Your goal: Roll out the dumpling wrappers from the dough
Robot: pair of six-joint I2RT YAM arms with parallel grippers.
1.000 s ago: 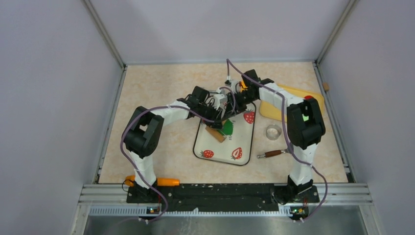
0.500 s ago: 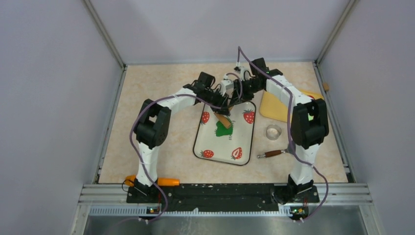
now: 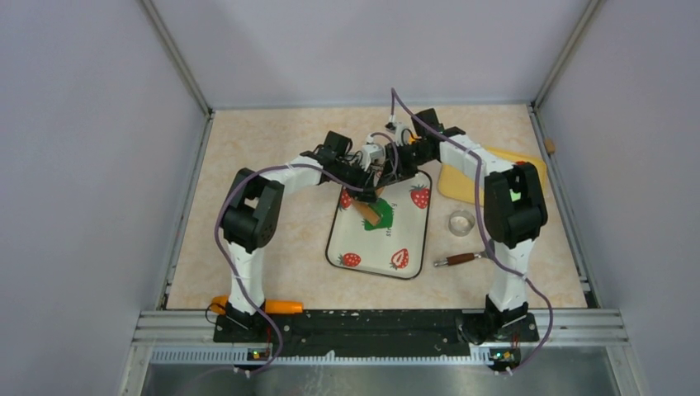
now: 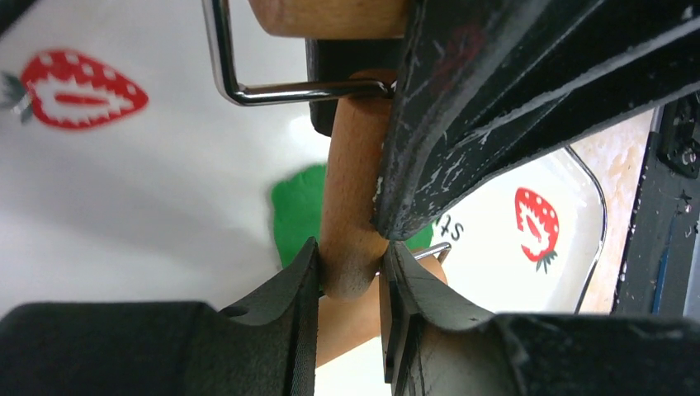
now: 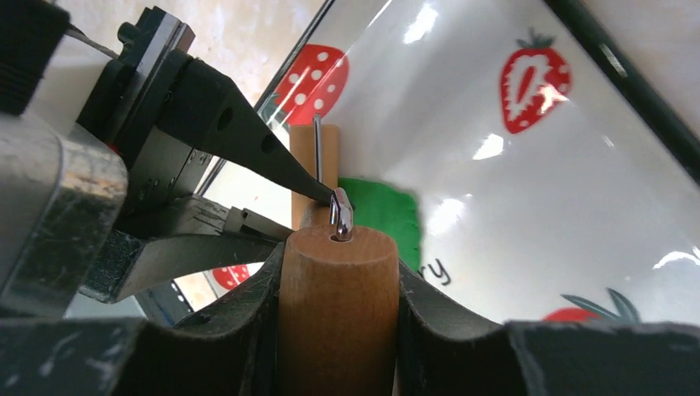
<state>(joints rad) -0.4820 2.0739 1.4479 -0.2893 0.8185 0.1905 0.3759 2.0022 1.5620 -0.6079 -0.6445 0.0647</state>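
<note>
Dough (image 4: 295, 210) under roller (image 4: 351, 190), just beyond left hand (image 4: 350, 256)

The tray (image 3: 376, 247) sits mid-frame on the desk (image 3: 264, 165). On its upper half lies the dough (image 3: 385, 218), with the rolling pin (image 3: 369, 213) across the dough's left edge. A cup (image 3: 461, 222) stands right of the tray, a tool (image 3: 456, 259) lies below the cup, and a board (image 3: 456, 186) lies above it.

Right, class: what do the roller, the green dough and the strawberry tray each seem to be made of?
The roller looks like bare wood, matte tan with faint grain; its frame looks like polished metal wire. The dough: soft, clay-like, matte green, pressed flat. The tray: glossy white with sharp glare; enamelled metal or plastic, unclear.
</note>
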